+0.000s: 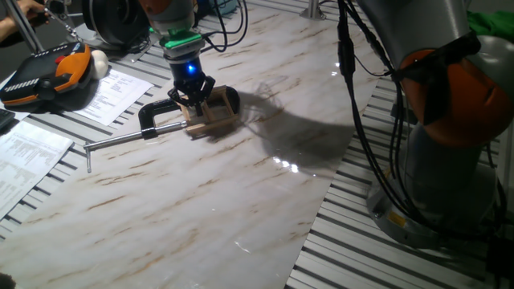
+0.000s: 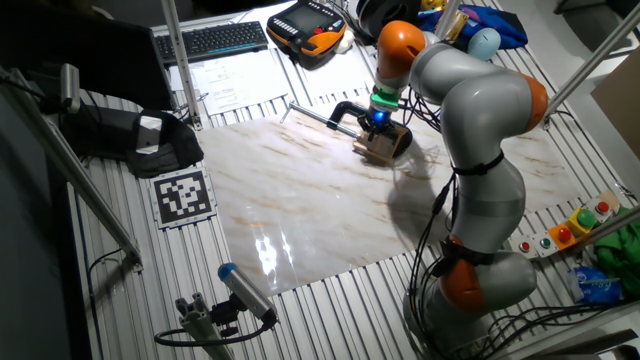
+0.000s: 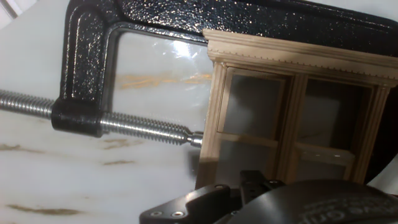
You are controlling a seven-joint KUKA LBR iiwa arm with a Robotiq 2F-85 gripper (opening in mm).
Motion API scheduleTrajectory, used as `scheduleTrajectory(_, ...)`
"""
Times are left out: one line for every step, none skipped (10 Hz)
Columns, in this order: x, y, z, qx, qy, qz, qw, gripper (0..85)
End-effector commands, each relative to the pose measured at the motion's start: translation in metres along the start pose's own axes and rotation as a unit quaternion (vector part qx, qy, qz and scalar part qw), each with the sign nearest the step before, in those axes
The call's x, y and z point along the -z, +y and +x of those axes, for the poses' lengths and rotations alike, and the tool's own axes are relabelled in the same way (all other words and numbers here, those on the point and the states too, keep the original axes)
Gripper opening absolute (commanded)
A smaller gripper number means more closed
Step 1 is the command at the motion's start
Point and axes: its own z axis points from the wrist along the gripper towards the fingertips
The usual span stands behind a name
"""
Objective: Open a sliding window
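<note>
- Pale wood is the material of the sliding window point(image 3: 298, 112), which fills the right half of the hand view; it has two panes side by side under a moulded top rail.
- In one fixed view the window point(image 1: 210, 117) stands on the marble-pattern tabletop point(image 1: 241, 209), a little left of the frame centre, near the upper edge.
- A black C-clamp point(image 3: 93, 56) holds the window: its dark frame runs along the top of the hand view, and the steel threaded screw point(image 3: 137, 127) comes from the left and touches the left side of the wooden frame.
- The gripper point(image 1: 193, 94) is directly above the window, its black fingers pointing down at it; a blue light shines on the hand.
- The fingers are together; I cannot tell if they touch the wood.
- In the other fixed view, the window point(image 2: 384, 146) is in the upper middle of the frame, under the arm.
</note>
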Motion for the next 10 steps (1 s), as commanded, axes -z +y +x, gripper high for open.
scheduleTrajectory(-0.0006,0.0,-0.0005,-0.001,0.001,-0.001,1.0,0.0)
scheduleTrajectory(-0.0007,-0.0001,-0.0007,-0.002,0.001,0.0,1.0,0.0)
scheduleTrajectory(-0.0006,0.0,-0.0006,-0.004,0.001,0.0,1.0,0.0)
scheduleTrajectory(-0.0011,0.0006,0.0003,-0.005,0.001,0.002,1.0,0.0)
scheduleTrajectory(-0.0014,0.0032,0.0028,-0.008,-0.002,0.005,1.0,0.0)
scheduleTrajectory(-0.0007,0.0057,0.005,-0.012,-0.002,0.006,0.9999,0.0)
scheduleTrajectory(0.0,0.0065,0.0056,-0.013,-0.003,0.009,0.9999,0.0)
scheduleTrajectory(0.0004,0.0064,0.0052,-0.014,-0.005,0.011,0.9998,0.0)
scheduleTrajectory(0.0002,0.0063,0.0051,-0.014,-0.006,0.012,0.9998,0.0)
scheduleTrajectory(0.0002,0.0062,0.0049,-0.015,-0.006,0.011,0.9998,0.0)
